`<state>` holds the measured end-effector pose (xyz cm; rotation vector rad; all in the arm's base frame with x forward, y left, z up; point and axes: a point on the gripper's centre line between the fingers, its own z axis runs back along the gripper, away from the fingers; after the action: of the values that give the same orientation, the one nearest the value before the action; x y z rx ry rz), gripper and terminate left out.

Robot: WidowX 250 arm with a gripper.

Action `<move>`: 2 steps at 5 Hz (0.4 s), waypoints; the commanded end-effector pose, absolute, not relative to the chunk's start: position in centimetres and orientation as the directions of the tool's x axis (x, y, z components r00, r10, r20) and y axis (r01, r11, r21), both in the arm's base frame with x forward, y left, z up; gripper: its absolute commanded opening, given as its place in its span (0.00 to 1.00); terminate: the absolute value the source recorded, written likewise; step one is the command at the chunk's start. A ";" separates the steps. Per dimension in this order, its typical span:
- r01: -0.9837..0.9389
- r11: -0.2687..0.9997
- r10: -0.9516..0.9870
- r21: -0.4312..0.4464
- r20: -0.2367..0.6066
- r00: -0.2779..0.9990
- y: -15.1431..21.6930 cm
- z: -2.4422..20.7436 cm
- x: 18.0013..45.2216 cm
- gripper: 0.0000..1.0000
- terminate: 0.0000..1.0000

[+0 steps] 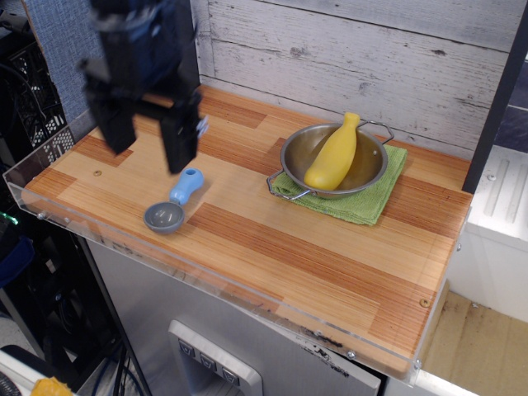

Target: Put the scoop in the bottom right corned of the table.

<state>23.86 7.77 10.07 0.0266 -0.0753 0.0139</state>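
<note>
The gripper (148,136) was seen blurred over the left part of the bench (272,247), its two dark fingers (179,140) pointing down, a clear gap between them. The jaws were spread apart and nothing was held in them. One finger hung in line with the far end of the scoop (174,202) in the view; whether contact was made could not be told through the blur.

The scoop was found lying flat near the front left edge of the bench, close behind the clear acrylic rim (165,272). Its dark grey bowl was turned toward the front edge, its light blue handle angled back and to the right. Bare planks were all that surrounded it.

Well apart, toward the back right, a steel bowl (334,162) with two wire handles was set on a green cloth (375,198). A yellow squash-shaped toy (334,154) was propped inside the bowl, its narrow end raised over the far rim.

Behind the bench a whitewashed plank wall (371,58) was seen, and blue fabric panelling (58,49) at the left.
</note>
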 end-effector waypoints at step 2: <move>-0.064 0.997 0.066 0.036 -0.051 0.997 9.4 3.4 26.4 1.00 0.00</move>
<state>26.18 8.99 2.22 0.0185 0.0890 0.0623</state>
